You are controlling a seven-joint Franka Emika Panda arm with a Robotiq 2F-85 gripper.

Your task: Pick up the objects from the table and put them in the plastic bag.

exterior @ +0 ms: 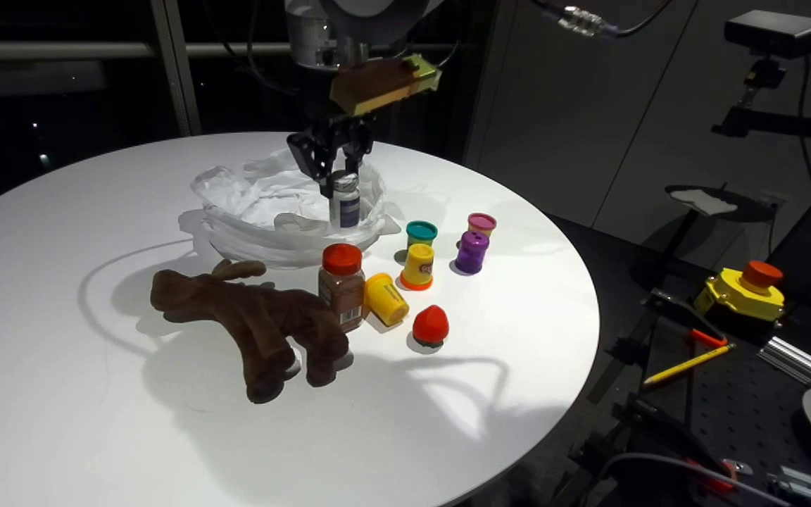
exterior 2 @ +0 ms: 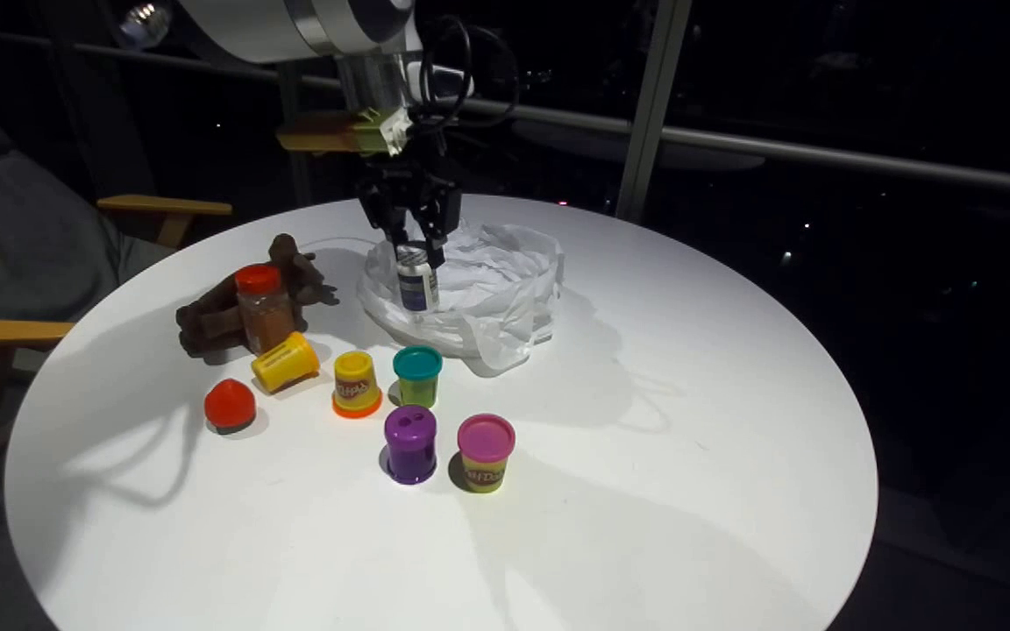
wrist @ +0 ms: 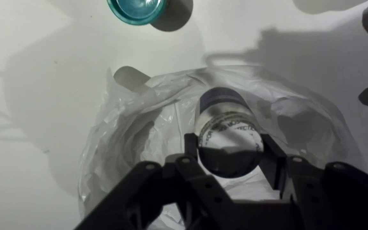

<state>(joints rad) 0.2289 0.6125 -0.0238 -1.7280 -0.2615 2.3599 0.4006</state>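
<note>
A blue-labelled white bottle is clamped between the jaws, its upper end gripped from opposite sides. Its long axis is held nearly upright: the round, printed end is turned up between the jaws, and the base is pointed down below them. Beneath the jaws, the plastic bag is spread open on the bench; contact with the bottle cannot be told. Well apart from the jaws, a brown plush toy is laid beside a red-lidded jar.
</note>
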